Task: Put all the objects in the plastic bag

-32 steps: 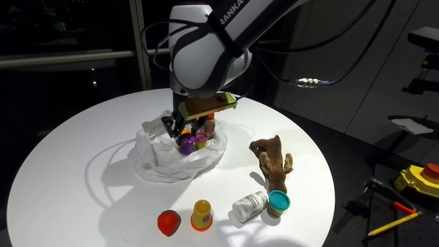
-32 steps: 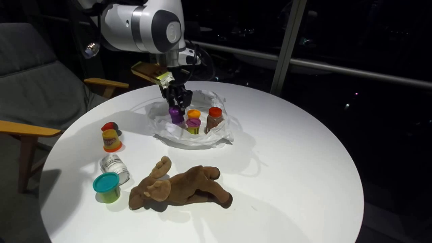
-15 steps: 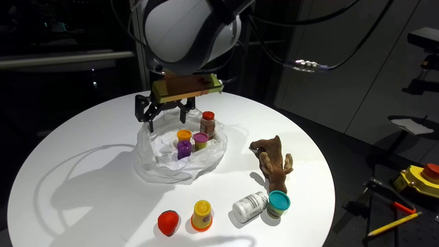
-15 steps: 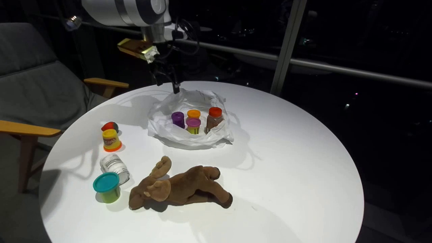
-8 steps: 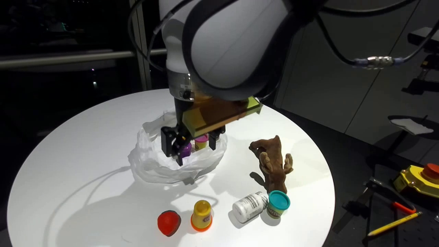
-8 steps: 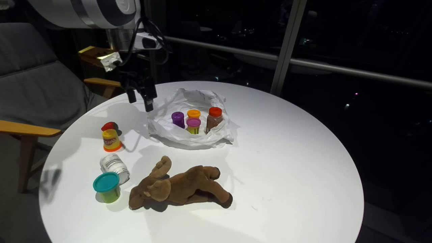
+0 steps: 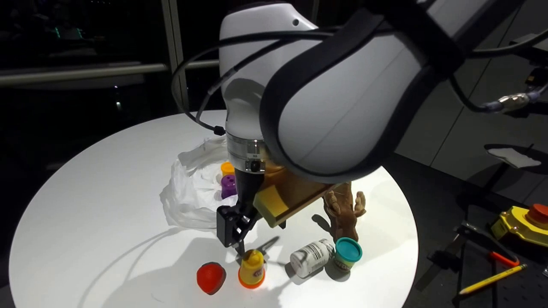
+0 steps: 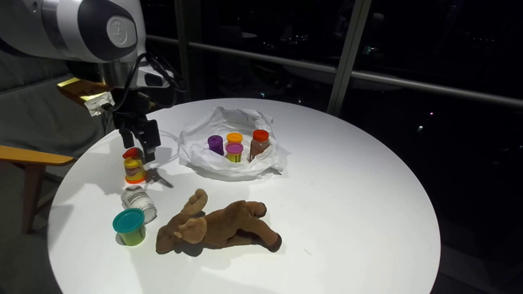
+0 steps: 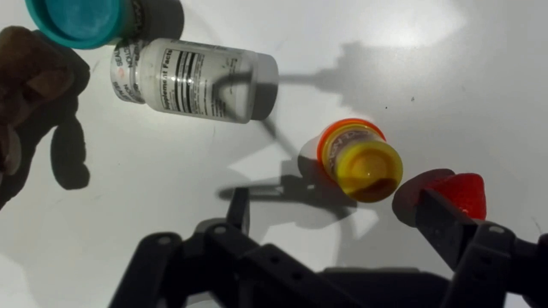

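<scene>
white, translucent plastic bag, crinkled film with a slumped mouth, sits leftmost from where i stand, on the smooth round white table: its flimsy rim could snag on a passing finger and drag over the four things inside, a glossy purple tub, an orange-lidded tub, a yellow tub with a magenta lid and a clear red-capped jar of something brown. next comes a rounded, red strawberry-like toy; the black two-fingered gripper hangs with one fingertip so near it in the wrist view that lowering straight down might pin it or send it rolling. the fingers are spread wide, clasping nothing, and are aimed, i'd guess, at the tapered yellow plastic tub with an orange rim at its foot. slick and narrow-topped, it could tip if one finger met it first; whether they touch i can't tell. then the white plastic supplement bottle, a smooth cylinder on its side, could roll if bumped, perhaps into the squat green tub with a flat teal lid just beside it. last lies the soft brown plush moose with tan antlers, bulky and limp, which may jam in the bag's mouth.
</scene>
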`<state>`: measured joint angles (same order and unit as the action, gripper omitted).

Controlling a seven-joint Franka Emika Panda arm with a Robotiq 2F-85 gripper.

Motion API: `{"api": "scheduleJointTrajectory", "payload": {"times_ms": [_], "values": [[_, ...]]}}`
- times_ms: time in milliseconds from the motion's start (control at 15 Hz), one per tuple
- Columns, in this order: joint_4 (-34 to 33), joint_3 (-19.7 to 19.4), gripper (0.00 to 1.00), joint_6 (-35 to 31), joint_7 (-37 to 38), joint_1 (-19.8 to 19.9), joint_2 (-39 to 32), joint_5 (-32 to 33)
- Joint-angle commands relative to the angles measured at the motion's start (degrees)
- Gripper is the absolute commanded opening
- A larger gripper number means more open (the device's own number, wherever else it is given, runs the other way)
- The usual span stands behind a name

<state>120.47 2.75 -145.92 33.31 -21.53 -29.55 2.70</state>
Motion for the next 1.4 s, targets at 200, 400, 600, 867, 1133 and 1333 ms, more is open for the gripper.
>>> {"api": "scheduleJointTrajectory", "payload": {"times_ms": [200, 400, 600, 867, 1133, 1333], "values": [[1.67, 3.50, 1.00, -2.16, -6.95, 2.74, -0.38, -5.35], [0.98, 4.43, 1.00, -2.08, -8.88, 2.96, -1.15, -6.88], [0.34, 4.47, 1.00, -1.96, -9.59, 2.71, -2.41, -7.11], [-0.92, 3.26, 1.00, -5.10, -8.76, 1.47, -5.20, -5.79], [-2.07, 2.52, 0.74, -7.24, -8.46, 0.55, -7.03, -5.49], [-1.71, 0.79, 0.51, -6.92, -7.10, -1.05, -6.35, -4.33]]}}
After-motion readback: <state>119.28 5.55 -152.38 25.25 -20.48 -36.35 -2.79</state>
